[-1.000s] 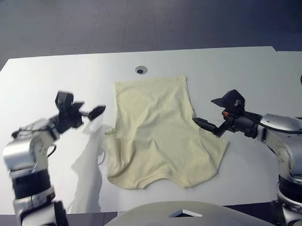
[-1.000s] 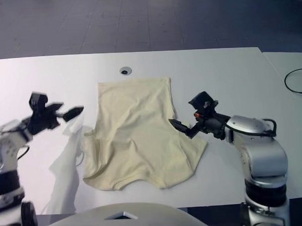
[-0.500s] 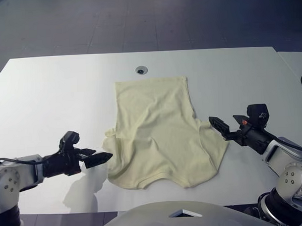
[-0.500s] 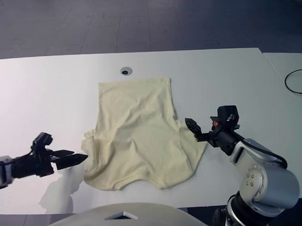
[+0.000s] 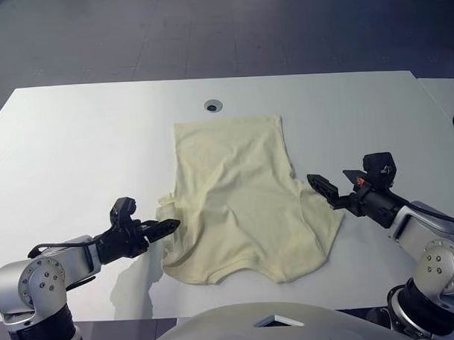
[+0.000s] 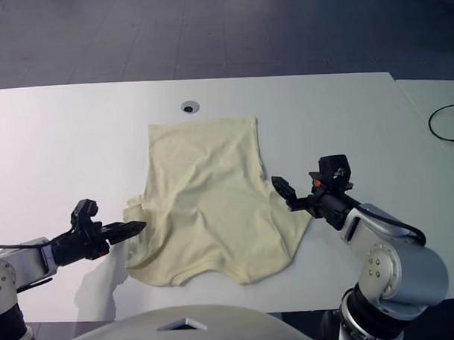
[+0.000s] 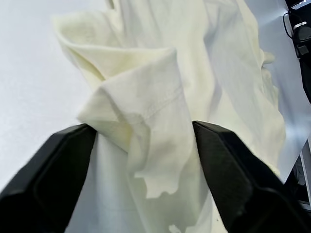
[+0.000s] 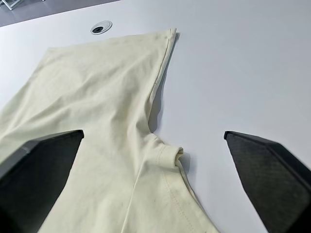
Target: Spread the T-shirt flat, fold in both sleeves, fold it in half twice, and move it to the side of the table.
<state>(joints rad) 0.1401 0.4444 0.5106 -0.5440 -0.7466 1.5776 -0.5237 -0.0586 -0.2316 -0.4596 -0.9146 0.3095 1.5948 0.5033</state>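
**A:** The left end effector [image 7: 143, 127], what is it doing?

**B:** From where I stand, it sits low over the white desk [image 5: 76, 130], at about eight o'clock from the T-shirt [image 5: 235, 192]. Its fingers are spread wide, and the bunched, curled-over left sleeve [image 5: 166, 209] lies between them. I don't think they have closed on it.

**A:** And the other one?

**B:** The right end effector [image 8: 153, 136] is at about three o'clock, also wide apart. It faces the right sleeve [image 8: 172, 158], which lies flatter against the body of the shirt.

**A:** Where is the shirt itself?

**B:** It is pale yellow and lies mid-desk. The straight hem points to twelve o'clock, toward a small cable hole [image 5: 212, 105], and the neckline is at six o'clock, nearest the robot. It is rumpled, with creases running across the chest.

**A:** So it is still being spread?

**B:** I'd judge so. To do this well, each side should pinch only the sleeve's outer edge, low to the desk. The left should draw toward nine o'clock and the right toward three, both together, so the body stays put. Catching two layers on the left would leave that curl folded under.
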